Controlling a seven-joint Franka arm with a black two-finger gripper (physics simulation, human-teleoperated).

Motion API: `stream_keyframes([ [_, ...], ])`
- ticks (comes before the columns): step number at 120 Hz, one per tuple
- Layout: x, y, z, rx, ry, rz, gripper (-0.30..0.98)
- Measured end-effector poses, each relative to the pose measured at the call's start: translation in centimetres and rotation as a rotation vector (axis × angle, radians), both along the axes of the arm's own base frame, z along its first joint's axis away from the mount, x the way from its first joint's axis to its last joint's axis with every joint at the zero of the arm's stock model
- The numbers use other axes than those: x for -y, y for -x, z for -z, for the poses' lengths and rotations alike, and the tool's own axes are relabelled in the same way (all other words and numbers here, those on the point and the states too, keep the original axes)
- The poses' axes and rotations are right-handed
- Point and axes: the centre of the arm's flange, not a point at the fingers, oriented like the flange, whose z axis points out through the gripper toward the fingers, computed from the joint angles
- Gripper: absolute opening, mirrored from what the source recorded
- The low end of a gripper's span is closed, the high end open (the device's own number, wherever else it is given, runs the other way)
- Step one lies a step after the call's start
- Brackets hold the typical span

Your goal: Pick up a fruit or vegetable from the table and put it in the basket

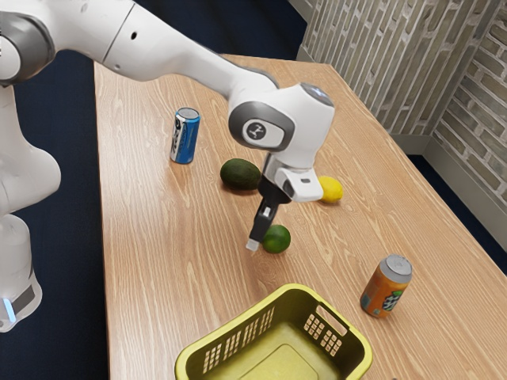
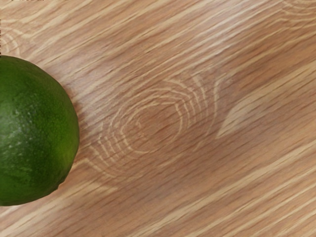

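- Basket (image 1: 190, 356): yellow-green and upright on the wood-grained surface (image 1: 150, 293), at the exterior view's lower edge, which cuts off its near part; slots pierce its walls, and the wall toward the exterior view's right has a handle opening.
- Lime (image 1: 280, 238): a fruit for the task, outside the basket, on the surface near its far rim; it is the nearest fruit to the basket. In the wrist view its rounded green side shows, with bare wood next to it.
- Tool (image 1: 253, 245): low over the surface on the basket's far side, tilted, its tip pointing down and toward the exterior view's left, partly in front of the lime. I cannot tell whether it is open or closed, nor whether it touches the lime.
- Avocado (image 1: 239, 174): dark green, lying farther from the basket than the lime.
- Lemon (image 1: 330, 190): yellow, also beyond the basket and farther from it than the lime, toward the exterior view's right; the hand partly covers it.
- Orange can (image 1: 386, 287): upright, near the basket, on the exterior view's right of it.
- Blue can (image 1: 184, 137): upright, the thing farthest from the basket, toward the exterior view's upper left.
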Motion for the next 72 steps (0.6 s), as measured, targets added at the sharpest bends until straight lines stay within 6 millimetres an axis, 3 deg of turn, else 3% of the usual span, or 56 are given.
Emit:
stream_keyframes([
  [72, -3.3, -3.2, 2.1, 0.163, -0.020, -0.002, 0.66],
])
